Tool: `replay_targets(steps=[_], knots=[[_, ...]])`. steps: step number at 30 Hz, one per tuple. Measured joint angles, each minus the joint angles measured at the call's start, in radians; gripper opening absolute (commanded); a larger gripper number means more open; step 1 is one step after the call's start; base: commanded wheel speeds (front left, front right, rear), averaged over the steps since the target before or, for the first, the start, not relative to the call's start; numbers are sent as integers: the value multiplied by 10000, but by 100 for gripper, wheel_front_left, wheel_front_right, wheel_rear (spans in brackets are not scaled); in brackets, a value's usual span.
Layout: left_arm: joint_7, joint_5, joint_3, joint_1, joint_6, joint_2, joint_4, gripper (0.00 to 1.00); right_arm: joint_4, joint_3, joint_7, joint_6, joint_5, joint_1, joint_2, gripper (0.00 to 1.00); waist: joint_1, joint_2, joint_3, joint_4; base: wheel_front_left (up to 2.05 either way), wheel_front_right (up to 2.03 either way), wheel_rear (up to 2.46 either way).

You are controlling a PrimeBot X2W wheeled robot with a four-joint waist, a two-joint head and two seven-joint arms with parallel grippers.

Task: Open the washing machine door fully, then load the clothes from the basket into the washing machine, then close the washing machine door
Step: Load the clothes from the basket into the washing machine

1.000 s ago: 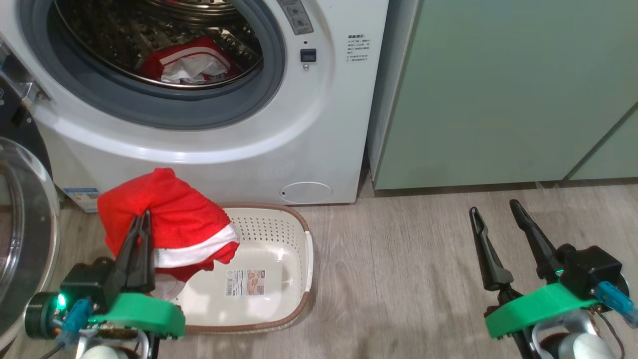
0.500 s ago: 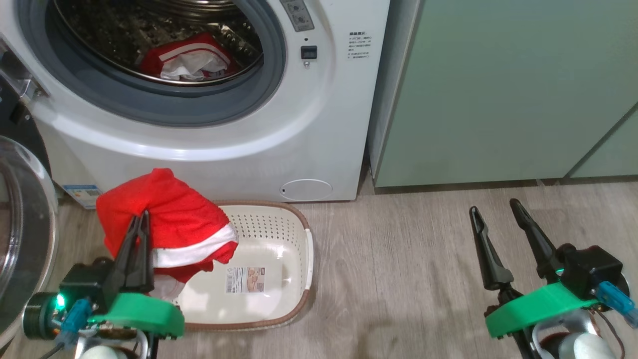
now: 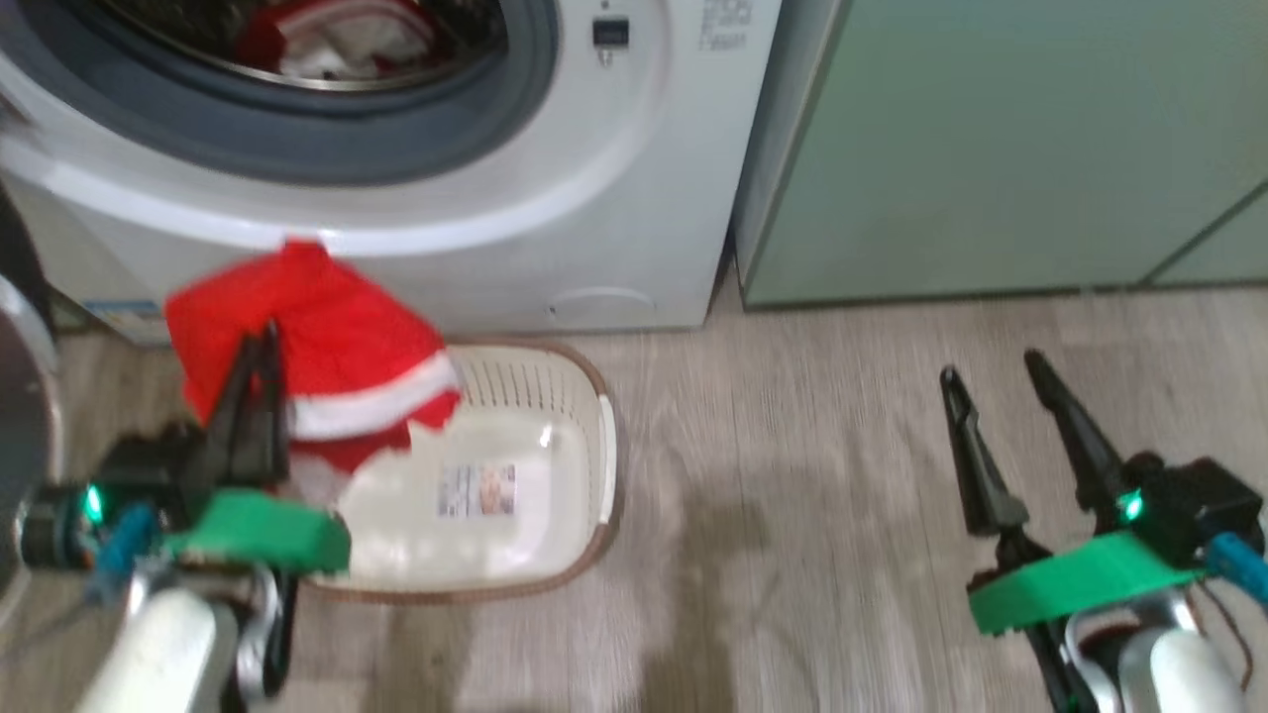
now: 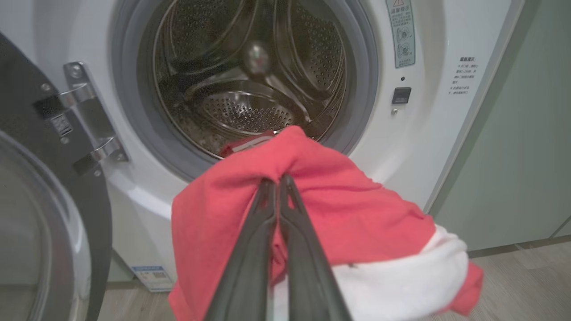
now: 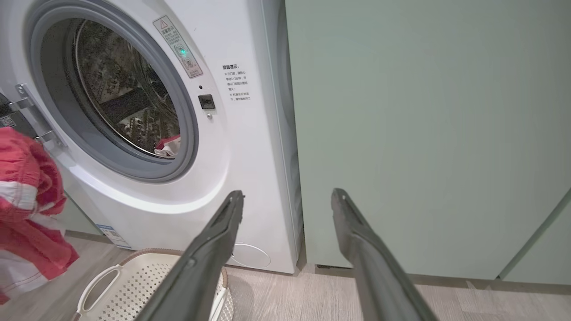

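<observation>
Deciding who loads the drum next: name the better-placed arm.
Left. The left gripper is shut on the red garment, held up facing the open washing machine. The right gripper is open and empty, off to the side in front of the green cabinet.

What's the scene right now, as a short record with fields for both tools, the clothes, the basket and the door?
left tool: shut on the clothes, red with a white band, held up at the basket's left end
right tool: open, holding nothing
basket: on the floor before the washing machine, label showing
drum: second garment lies inside
washing machine door: swung open to the left
</observation>
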Motion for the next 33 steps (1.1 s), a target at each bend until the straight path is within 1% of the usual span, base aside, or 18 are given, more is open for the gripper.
replay_targets(steps=[4, 12, 13, 14, 19, 22, 30, 33], knots=[[17, -88, 127, -1202, -236, 27, 654, 0, -153, 19, -107, 0, 2, -483, 0, 100, 1, 0, 719, -111, 0, 0, 0], [493, -740, 587, -4039, -1041, 362, 2796, 0, -15, 359, -642, 0, 196, -1266, 0, 100, 3, -1, 2293, -577, 0, 0, 0], [736, -874, 700, -4741, -1241, 489, 3287, 0, 121, 441, -796, 0, 305, -1476, 0, 100, 3, -1, 2634, -743, 0, 0, 0], [886, -930, 729, -5098, -1358, 602, 3522, 0, 188, 499, -886, 0, 357, -1585, 0, 100, 3, -1, 2798, -831, 0, 0, 0], [1889, -1070, 788, -6813, -1856, 1285, 4633, 0, 550, 750, -1285, 0, 629, -2028, -2, 100, 2, -1, 3498, -1315, 0, 0, 0], [2633, -1070, 757, -7816, -2167, 1674, 5078, 0, 788, 970, -1459, 0, 838, -2248, -2, 100, 2, -1, 3848, -1607, 0, 0, 0], [5162, -1070, 602, -10252, -2817, 2800, 5944, 0, 1264, 1522, -1747, 0, 1429, -2933, -4, 100, 0, -1, 4717, -2396, 0, 0, 0], [6002, -1072, 556, -10892, -2918, 3173, 6107, 0, 1338, 1639, -1756, 0, 1630, -3071, 0, 100, 1, -1, 4996, -2698, 0, 0, 0]])
